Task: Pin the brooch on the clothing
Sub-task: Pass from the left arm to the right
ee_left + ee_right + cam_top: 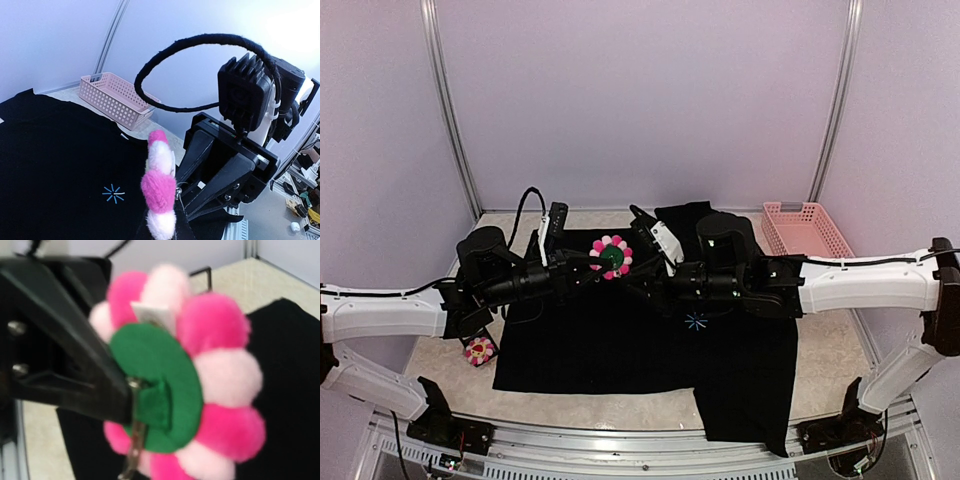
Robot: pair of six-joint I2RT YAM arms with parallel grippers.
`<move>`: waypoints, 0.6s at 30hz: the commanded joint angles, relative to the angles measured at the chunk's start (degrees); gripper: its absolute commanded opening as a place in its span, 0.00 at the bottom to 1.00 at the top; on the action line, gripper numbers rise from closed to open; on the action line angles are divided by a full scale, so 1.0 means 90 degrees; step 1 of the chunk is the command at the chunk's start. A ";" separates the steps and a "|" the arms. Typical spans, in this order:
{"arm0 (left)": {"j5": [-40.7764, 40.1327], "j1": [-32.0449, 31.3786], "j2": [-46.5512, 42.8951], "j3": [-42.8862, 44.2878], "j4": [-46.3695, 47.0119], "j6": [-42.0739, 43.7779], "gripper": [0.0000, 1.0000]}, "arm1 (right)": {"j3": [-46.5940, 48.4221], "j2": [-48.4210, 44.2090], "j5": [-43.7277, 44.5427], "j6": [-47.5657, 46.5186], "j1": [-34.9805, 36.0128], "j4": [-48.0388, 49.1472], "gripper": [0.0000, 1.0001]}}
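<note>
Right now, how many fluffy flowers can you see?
2. One flower is held up above the black shirt; the other flower lies on the table beside the shirt's left side. More may be hidden.

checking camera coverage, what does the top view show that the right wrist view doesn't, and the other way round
Only the top view: the pink basket, a second flower at the left edge of the shirt, and the blue starburst on it. Only the right wrist view: the metal clasp and a small white tag on the green back of the brooch. Both: the brooch between the two arms, with the black shirt behind it.
</note>
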 commanded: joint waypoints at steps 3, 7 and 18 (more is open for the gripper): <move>-0.0149 0.0050 -0.0031 0.0062 -0.0109 -0.0030 0.00 | 0.0476 0.0194 0.0085 -0.0197 0.0026 -0.0293 0.16; -0.0144 0.0050 -0.0011 0.0071 -0.0122 -0.0015 0.00 | 0.0451 0.0175 0.0050 -0.0181 0.0027 -0.0232 0.13; -0.0285 0.0059 -0.0059 0.0055 -0.0188 -0.0003 0.00 | 0.0517 0.0234 -0.0214 -0.0092 0.0017 -0.0477 0.13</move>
